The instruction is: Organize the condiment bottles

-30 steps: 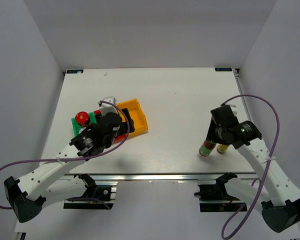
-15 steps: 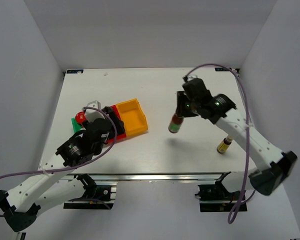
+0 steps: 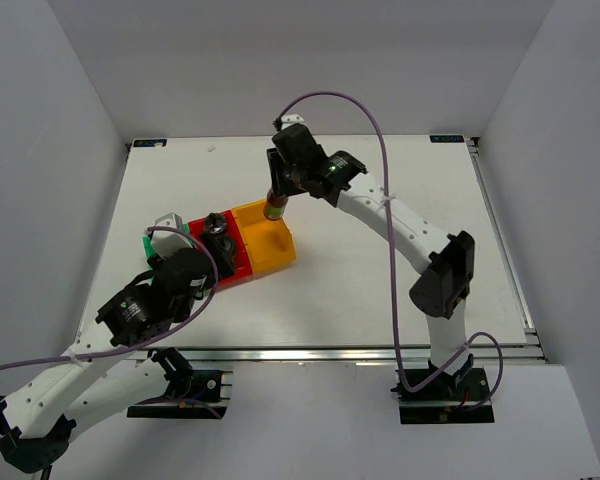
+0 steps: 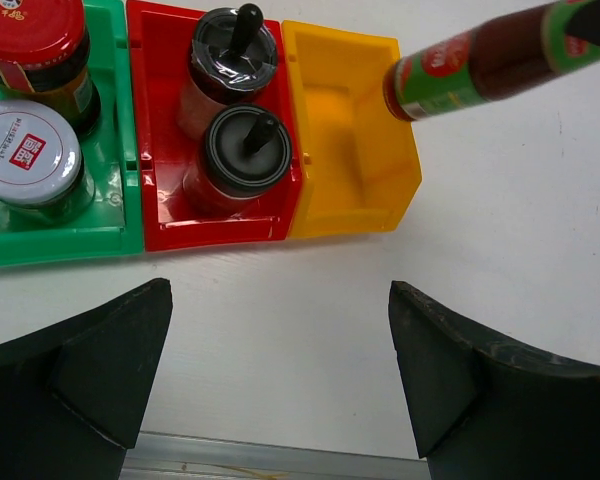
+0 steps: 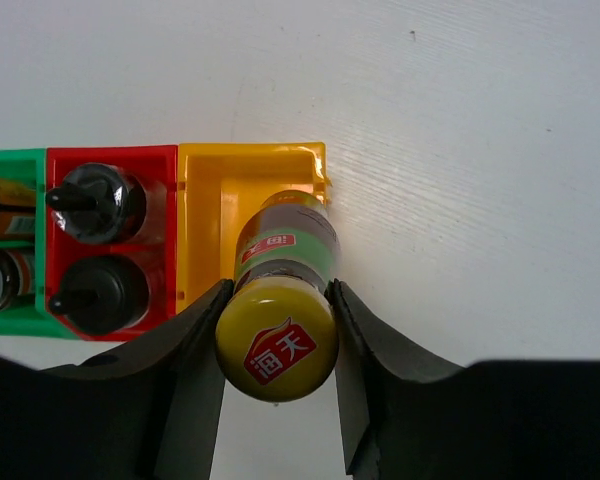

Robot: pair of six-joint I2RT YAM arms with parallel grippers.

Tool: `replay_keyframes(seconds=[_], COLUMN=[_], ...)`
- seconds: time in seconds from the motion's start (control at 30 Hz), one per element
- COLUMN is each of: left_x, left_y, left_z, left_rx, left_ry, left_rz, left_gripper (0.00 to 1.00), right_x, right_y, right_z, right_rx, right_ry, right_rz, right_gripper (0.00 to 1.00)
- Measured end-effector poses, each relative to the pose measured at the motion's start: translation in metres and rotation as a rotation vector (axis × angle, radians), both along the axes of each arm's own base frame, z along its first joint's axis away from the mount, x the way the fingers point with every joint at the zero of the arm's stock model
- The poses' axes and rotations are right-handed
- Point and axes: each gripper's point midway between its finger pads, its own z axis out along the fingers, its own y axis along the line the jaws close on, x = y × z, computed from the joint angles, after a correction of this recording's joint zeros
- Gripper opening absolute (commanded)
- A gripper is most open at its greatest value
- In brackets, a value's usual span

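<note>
My right gripper (image 5: 277, 322) is shut on the neck of the tall sauce bottle (image 5: 285, 240), just under its yellow cap. The bottle (image 3: 276, 206) hangs over the far end of the yellow bin (image 3: 270, 245); it shows tilted in the left wrist view (image 4: 470, 70). Two black-lid jars (image 4: 233, 50) (image 4: 245, 150) stand in the red bin (image 4: 160, 215). A red-lid jar (image 4: 32, 40) and a silver-lid jar (image 4: 25, 150) stand in the green bin (image 4: 120, 200). My left gripper (image 4: 280, 380) is open and empty over bare table, nearer than the bins.
The three bins sit side by side at the table's left middle, green, red, then yellow (image 5: 202, 230), which holds nothing. My left arm (image 3: 165, 290) lies between the bins and the near edge. The right arm's elbow (image 3: 448, 272) stands over the right front.
My right arm has carried the sauce bottle from the right front of the table across to the yellow bin. My left gripper has moved left and slightly towards the near edge.
</note>
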Motion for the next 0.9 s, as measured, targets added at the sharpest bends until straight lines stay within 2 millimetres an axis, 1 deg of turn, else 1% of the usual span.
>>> replay_keyframes(seconds=[0.1, 0.33, 0.47, 0.6, 0.7, 0.77, 0.9], left_x=[0.000, 0.000, 0.001, 0.002, 0.002, 0.003, 0.003], left_y=[0.000, 0.000, 0.000, 0.001, 0.002, 0.002, 0.001], left_z=[-0.001, -0.002, -0.002, -0.001, -0.001, -0.002, -0.003], left_rx=[0.002, 0.007, 0.011, 0.013, 0.015, 0.018, 0.022], left_ry=[0.005, 0.008, 0.006, 0.000, 0.000, 0.001, 0.004], left_rz=[0.002, 0.002, 0.007, 0.014, 0.016, 0.017, 0.018], left_gripper=[0.98, 0.98, 0.98, 0.98, 0.98, 0.98, 0.98], right_x=[0.006, 0.006, 0.008, 0.013, 0.018, 0.022, 0.031], right_y=[0.017, 0.050, 0.065, 0.068, 0.070, 0.072, 0.075], right_z=[-0.016, -0.021, -0.037, -0.062, -0.073, -0.076, -0.074], right_rx=[-0.020, -0.005, -0.022, -0.064, -0.084, -0.088, -0.090], right_ry=[-0.005, -0.072, -0.072, -0.060, -0.070, -0.086, -0.141], right_rz=[0.016, 0.058, 0.071, 0.073, 0.065, 0.062, 0.051], right_gripper=[0.00, 0.00, 0.00, 0.00, 0.00, 0.00, 0.00])
